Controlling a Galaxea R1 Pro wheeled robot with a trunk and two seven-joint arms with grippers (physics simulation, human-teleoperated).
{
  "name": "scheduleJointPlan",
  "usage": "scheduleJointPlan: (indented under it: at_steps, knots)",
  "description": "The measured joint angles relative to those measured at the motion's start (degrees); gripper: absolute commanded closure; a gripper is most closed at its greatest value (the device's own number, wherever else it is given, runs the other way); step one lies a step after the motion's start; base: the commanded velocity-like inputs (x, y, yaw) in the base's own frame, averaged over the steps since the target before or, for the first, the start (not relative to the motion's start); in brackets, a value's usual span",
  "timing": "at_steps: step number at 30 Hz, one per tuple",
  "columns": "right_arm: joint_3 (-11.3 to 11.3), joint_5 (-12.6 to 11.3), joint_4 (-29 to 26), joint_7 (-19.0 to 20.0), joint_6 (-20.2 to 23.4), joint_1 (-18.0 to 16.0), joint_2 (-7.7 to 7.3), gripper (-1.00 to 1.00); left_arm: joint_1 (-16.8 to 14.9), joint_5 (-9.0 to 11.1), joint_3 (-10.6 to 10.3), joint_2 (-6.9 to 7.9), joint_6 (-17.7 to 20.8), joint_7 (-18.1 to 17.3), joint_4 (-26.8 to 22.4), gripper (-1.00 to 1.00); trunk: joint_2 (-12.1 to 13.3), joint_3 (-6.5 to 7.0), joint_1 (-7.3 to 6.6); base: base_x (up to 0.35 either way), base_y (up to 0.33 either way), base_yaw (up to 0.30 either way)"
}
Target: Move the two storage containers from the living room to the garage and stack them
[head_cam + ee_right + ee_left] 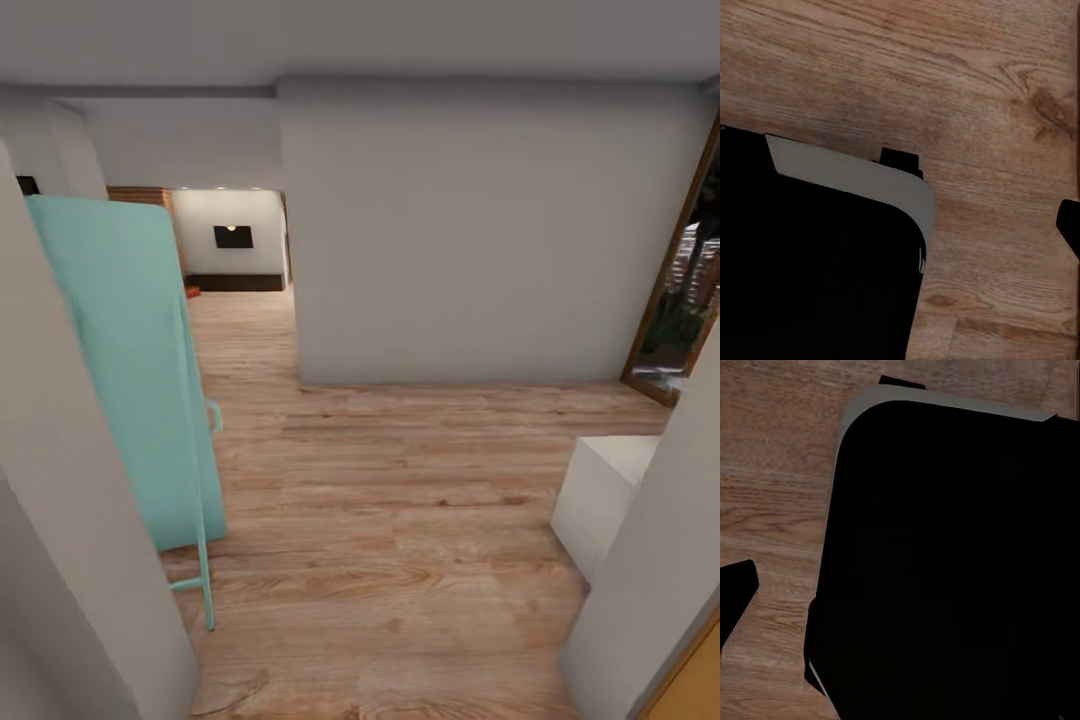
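The living room (232, 250) lies far ahead down a passage, with a black TV (233, 236) on its white wall and a dark low bench (235, 282) beneath. A small orange-red shape (191, 292) sits on the floor at its left edge, too small to tell whether it is a storage container. The garage and its floor are out of view. A black fingertip (736, 592) of my left gripper stands at the edge of the left wrist view, and a fingertip (1071, 225) of the right gripper does the same in the right wrist view. Both are far off centre and hold nothing.
A teal panel (130, 370) on a thin frame leans along the left wall. A grey wall block (480, 240) stands ahead on the right, a white box (600, 490) at the near right, and a wood-framed opening (670, 290) beyond. My black base (952, 562) hangs over the wood-plank floor (400, 520).
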Motion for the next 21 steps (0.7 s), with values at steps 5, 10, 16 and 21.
scheduleJointPlan:
  at_steps: [5, 10, 16, 21]
  knots:
    - [0.37, 0.26, 0.0, 0.0, 0.11, 0.0, -0.18, -1.0, 0.0, 0.0, -0.05, 0.04, 0.06, 0.0, 0.0, -1.0, 0.0, 0.0, 0.0, 0.322, 0.0, 0.0]
    - [0.58, 0.42, 0.0, -0.05, 0.1, 0.0, -0.58, -1.0, -0.01, -0.06, -0.08, 0.03, 0.26, 0.0, 0.0, -1.0, 0.0, 0.0, 0.0, 0.322, 0.0, 0.0]
    - [0.6, 0.43, 0.0, -0.07, 0.06, 0.0, -0.75, -1.0, -0.01, -0.02, -0.08, 0.05, 0.28, 0.0, 0.01, -1.0, 0.0, 0.0, 0.0, 0.322, 0.0, 0.0]
    - [0.66, 0.45, 0.0, -0.07, -0.01, 0.0, -0.62, -1.0, -0.01, -0.07, -0.08, 0.05, 0.34, -0.05, 0.01, -1.0, 0.0, 0.0, 0.0, 0.322, 0.0, 0.0]
